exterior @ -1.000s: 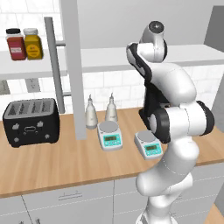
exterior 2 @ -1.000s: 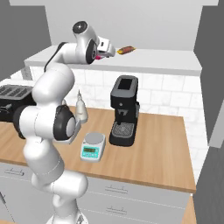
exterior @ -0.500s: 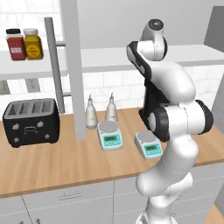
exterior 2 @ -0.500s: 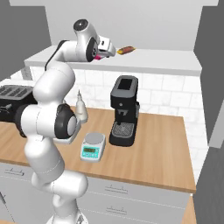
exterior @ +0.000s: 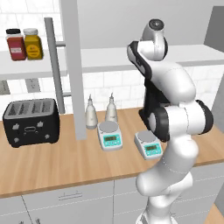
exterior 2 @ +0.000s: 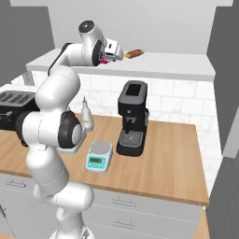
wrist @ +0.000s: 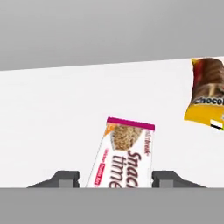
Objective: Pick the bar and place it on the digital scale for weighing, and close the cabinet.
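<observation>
White shelf (wrist: 52, 109): bar (wrist: 124, 153) (bottom cut off)

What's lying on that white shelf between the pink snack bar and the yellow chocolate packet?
Nothing: in the hand view, bare white shelf separates the bar from the chocolate packet.

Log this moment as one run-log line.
stage: grasping | gripper: jaws on either side of pink-wrapped snack bar on white cabinet shelf, grip unconfirmed | teal-display digital scale: pan bare | cabinet: open
</observation>
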Controlling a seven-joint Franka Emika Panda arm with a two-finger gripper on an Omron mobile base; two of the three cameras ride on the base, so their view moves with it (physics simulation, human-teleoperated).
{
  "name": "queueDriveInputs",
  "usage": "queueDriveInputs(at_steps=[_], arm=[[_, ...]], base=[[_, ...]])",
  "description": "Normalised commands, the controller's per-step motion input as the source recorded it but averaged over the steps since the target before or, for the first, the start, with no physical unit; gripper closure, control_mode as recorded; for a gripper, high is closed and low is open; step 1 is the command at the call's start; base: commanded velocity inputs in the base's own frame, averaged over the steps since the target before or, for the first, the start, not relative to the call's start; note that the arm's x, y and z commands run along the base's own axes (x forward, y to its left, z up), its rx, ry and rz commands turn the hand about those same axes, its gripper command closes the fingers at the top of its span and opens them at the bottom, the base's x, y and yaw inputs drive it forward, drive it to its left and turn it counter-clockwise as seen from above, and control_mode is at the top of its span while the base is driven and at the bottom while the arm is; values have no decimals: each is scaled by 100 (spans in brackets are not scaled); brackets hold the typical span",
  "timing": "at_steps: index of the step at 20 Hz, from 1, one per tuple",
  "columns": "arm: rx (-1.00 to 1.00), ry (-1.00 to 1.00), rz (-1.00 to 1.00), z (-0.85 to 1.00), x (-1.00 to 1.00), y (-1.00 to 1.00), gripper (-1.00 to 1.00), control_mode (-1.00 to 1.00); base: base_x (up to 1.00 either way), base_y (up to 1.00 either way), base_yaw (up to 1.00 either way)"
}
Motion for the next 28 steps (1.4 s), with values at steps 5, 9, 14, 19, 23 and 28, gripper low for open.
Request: queueDriveInputs(at_steps=[5, 9, 14, 19, 23, 28], arm=[[0, -14, 0, -42, 18, 21, 100, -100], [0, -1, 0, -18, 20, 11, 100, -100], [3, 4, 0, 1, -5, 0, 100, -100], [6, -5, 0, 1, -71, 3, 100, -100], [9, -35, 0, -15, -81, 19, 100, -100], [0, -23, 1, 33, -93, 2, 100, -100]], base=[[0, 0, 0], [0, 0, 0], [0, 0, 0], [0, 0, 0], [0, 0, 0], [0, 0, 0]])
